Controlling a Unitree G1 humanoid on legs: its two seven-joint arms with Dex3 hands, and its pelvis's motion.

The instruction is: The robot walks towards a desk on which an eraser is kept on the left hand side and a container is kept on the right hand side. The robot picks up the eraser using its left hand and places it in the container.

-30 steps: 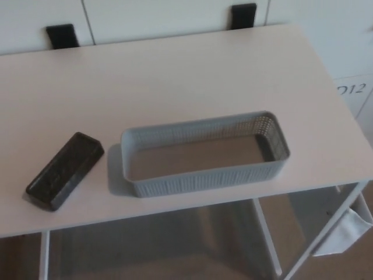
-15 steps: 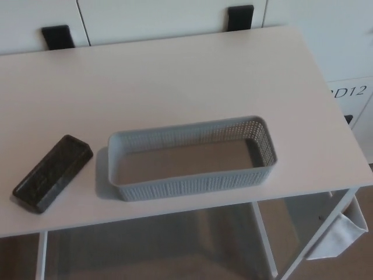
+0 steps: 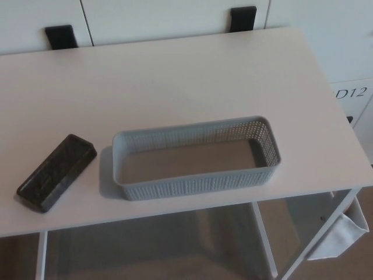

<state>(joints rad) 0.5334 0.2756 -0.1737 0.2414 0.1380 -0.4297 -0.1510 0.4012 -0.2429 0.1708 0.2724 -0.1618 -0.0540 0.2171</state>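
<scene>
Slight rightward camera shift; pale desk (image 3: 175, 76), eraser (image 3: 56, 172), container (image 3: 195, 181), robot hands unseen.

One eraser (image 3: 56, 172), one container (image 3: 192, 185), one desk (image 3: 175, 76), two black brackets (image 3: 61, 36)

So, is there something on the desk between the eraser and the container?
Nothing visible. The eraser lies left of the container, with only bare desk between them. The container looks empty.
</scene>
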